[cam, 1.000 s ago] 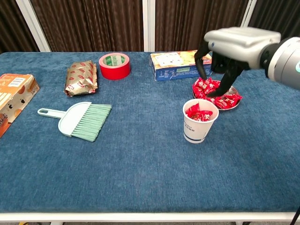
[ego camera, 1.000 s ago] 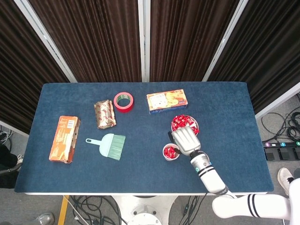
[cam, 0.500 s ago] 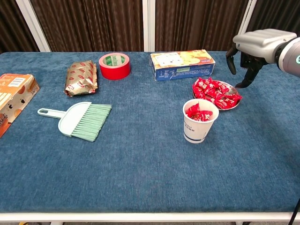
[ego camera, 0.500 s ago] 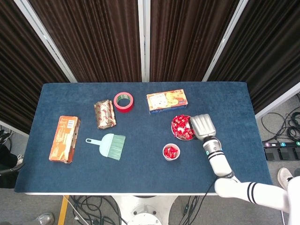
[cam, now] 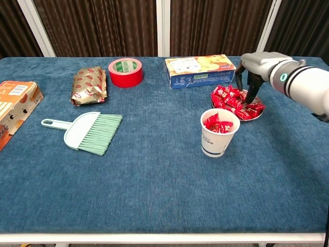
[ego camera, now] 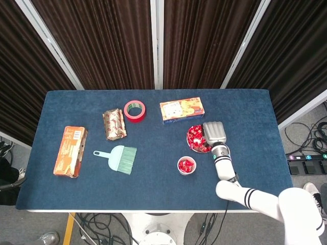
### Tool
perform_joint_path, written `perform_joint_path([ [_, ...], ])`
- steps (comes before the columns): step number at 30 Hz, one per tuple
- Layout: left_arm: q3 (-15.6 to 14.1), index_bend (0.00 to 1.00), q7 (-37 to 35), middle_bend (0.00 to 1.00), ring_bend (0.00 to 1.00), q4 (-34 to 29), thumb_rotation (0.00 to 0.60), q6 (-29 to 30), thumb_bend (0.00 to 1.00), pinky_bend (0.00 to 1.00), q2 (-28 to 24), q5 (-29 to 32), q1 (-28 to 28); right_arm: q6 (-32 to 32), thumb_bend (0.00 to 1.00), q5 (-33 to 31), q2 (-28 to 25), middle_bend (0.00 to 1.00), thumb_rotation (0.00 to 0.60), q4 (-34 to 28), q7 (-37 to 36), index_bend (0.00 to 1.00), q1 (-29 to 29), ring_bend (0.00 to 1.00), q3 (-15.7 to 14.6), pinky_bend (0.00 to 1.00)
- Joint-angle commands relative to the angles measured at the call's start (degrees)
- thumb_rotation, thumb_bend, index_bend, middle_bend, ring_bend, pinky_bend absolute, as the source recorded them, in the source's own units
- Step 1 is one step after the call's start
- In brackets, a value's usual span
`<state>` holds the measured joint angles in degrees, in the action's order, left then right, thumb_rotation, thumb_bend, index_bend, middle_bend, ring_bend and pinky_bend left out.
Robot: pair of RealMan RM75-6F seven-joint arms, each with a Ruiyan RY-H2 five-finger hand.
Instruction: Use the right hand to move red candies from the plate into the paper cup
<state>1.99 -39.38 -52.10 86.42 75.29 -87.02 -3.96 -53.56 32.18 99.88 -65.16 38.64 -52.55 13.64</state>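
A small metal plate point(cam: 256, 116) heaped with red candies point(cam: 229, 96) sits right of centre, just behind a white paper cup point(cam: 219, 138) that holds several red candies point(cam: 217, 123). My right hand point(cam: 250, 72) hangs over the plate's right side, palm down, with dark fingertips point(cam: 252, 94) dipping among the candies. The fingers stand apart and I see no candy pinched between them. From the head view the right hand point(ego camera: 213, 133) covers the right half of the plate point(ego camera: 188, 139), and the cup point(ego camera: 186, 165) stands nearer the front edge. The left hand is out of sight.
A yellow and blue box point(cam: 200, 70) lies right behind the plate. A red tape roll point(cam: 125, 72), a foil-wrapped packet point(cam: 89, 84), a green dustpan brush point(cam: 85, 131) and an orange box point(cam: 12, 108) occupy the left half of the blue table.
My right hand swung from above the cup out to the right, then came back left and down onto the plate's candies.
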Motion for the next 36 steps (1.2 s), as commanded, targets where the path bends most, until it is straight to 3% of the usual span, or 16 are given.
perform_joint_path([
  [1, -0.1, 0.14, -0.4, 0.14, 0.05, 0.3, 0.437, 0.1, 0.09, 0.19, 0.1, 0.0, 0.1, -0.7, 0.05, -0.9, 2.7, 1.0, 0.6, 2.8, 0.1, 0.58, -0.8, 1.0, 1.3, 0.95],
  [14, -0.2, 0.14, -2.2, 0.14, 0.05, 1.8, 0.439, 0.3, 0.09, 0.19, 0.6, 0.1, 0.5, 0.0, 0.04, 0.8, 6.0, 1.0, 0.6, 8.8, -0.7, 0.58, -1.8, 1.0, 4.1, 0.95],
  [25, -0.3, 0.14, -2.6, 0.14, 0.05, 2.4, 0.438, -0.1, 0.09, 0.19, 0.8, 0.0, 0.4, 6.7, 0.04, -1.0, 10.0, 1.0, 0.6, 18.5, 0.0, 0.52, -4.9, 1.0, 6.6, 0.95],
  [36, -0.5, 0.14, -2.8, 0.14, 0.05, 2.8, 0.438, -0.6, 0.09, 0.19, 1.0, 0.0, 0.3, 10.8, 0.05, -1.7, 12.2, 1.0, 0.6, 23.7, 0.2, 0.52, -6.1, 1.0, 7.9, 0.95],
])
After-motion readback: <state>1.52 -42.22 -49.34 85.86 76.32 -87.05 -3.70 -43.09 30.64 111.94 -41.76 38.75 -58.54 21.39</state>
